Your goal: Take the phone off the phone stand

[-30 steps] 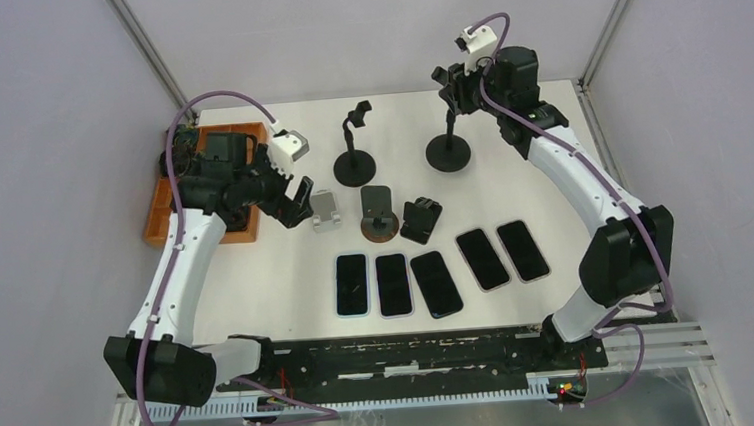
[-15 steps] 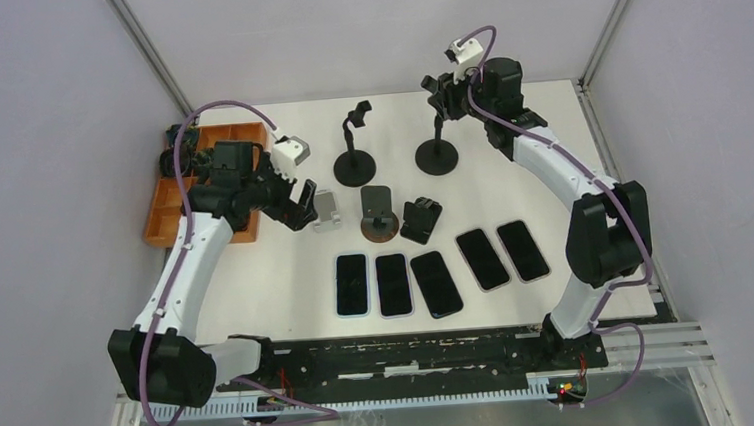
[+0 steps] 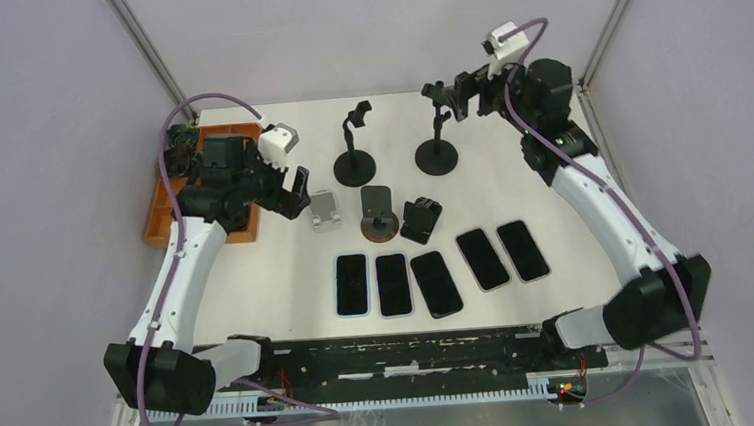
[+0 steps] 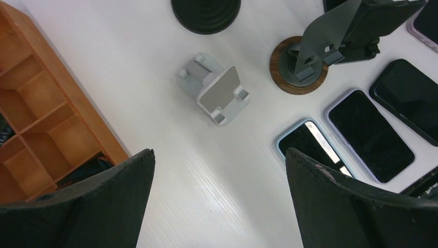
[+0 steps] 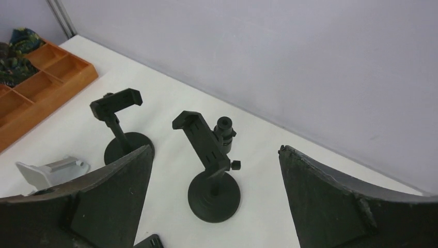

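Observation:
Several dark phones (image 3: 435,283) lie flat in a row on the white table, also in the left wrist view (image 4: 369,135). No stand in view holds a phone. A black clamp stand (image 3: 435,141) on a round base stands upright at the back. My right gripper (image 3: 450,92) hovers open just right of its top. In the right wrist view that clamp stand (image 5: 209,155) sits between and beyond the right gripper's (image 5: 215,149) spread fingers, apart from them. My left gripper (image 3: 294,191) is open beside a small white stand (image 3: 326,210), with nothing between the left gripper's (image 4: 219,152) fingers.
A second black clamp stand (image 3: 352,145) is at the back centre. A grey stand on a wooden base (image 3: 378,215) and a black folding stand (image 3: 420,220) sit mid-table. An orange compartment tray (image 3: 167,210) lies at the left edge. Grey walls enclose the table.
My right gripper has opened, let go of the black clamp stand and drawn back to the right. The stand rests slightly further left than a second ago. My left gripper shifted a little.

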You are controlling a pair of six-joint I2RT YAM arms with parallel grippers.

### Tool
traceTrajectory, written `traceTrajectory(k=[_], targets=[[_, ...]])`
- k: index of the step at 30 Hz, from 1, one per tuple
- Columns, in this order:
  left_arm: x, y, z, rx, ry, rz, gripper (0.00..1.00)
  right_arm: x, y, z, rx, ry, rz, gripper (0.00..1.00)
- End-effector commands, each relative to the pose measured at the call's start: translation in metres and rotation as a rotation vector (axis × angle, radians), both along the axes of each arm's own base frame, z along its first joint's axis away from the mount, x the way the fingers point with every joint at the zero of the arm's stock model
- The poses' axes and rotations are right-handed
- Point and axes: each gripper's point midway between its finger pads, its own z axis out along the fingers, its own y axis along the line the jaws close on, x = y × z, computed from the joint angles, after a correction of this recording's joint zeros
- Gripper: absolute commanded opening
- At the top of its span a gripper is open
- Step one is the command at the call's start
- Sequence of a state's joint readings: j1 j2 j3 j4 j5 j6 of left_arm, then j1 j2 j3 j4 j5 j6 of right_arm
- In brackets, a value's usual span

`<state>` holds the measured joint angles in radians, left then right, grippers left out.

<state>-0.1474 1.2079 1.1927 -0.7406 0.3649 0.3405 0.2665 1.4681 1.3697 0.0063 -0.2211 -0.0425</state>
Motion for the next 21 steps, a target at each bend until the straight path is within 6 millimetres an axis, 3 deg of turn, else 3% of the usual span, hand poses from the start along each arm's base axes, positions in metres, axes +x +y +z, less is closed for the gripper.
traceTrajectory(k=[1, 3, 5, 8, 12, 17, 21], targets=[[0.008, 0.012, 0.032, -0.001, -0.13, 0.071, 1.0, -0.053, -0.04, 0.022, 0.012, -0.026, -0.141, 0.98], [0.007, 0.016, 0.021, 0.008, -0.128, 0.084, 1.0, -0.079, -0.052, 0.006, 0.032, -0.017, -0.178, 0.98], [0.004, 0.018, 0.004, 0.012, -0.116, 0.09, 1.0, -0.101, -0.072, -0.027, 0.074, 0.025, -0.274, 0.98], [0.002, 0.02, -0.025, 0.004, -0.138, 0.106, 1.0, -0.128, -0.121, -0.1, 0.079, 0.094, -0.53, 0.98], [0.0, 0.02, -0.065, -0.008, -0.175, 0.11, 1.0, -0.164, -0.178, -0.17, 0.043, 0.042, -0.806, 0.98], [0.006, 0.019, -0.097, -0.045, -0.217, 0.113, 1.0, -0.194, -0.218, -0.203, 0.067, -0.114, -1.007, 0.98], [0.014, 0.017, -0.109, -0.11, -0.266, 0.13, 1.0, -0.203, -0.23, -0.228, 0.02, -0.112, -1.068, 0.98]])
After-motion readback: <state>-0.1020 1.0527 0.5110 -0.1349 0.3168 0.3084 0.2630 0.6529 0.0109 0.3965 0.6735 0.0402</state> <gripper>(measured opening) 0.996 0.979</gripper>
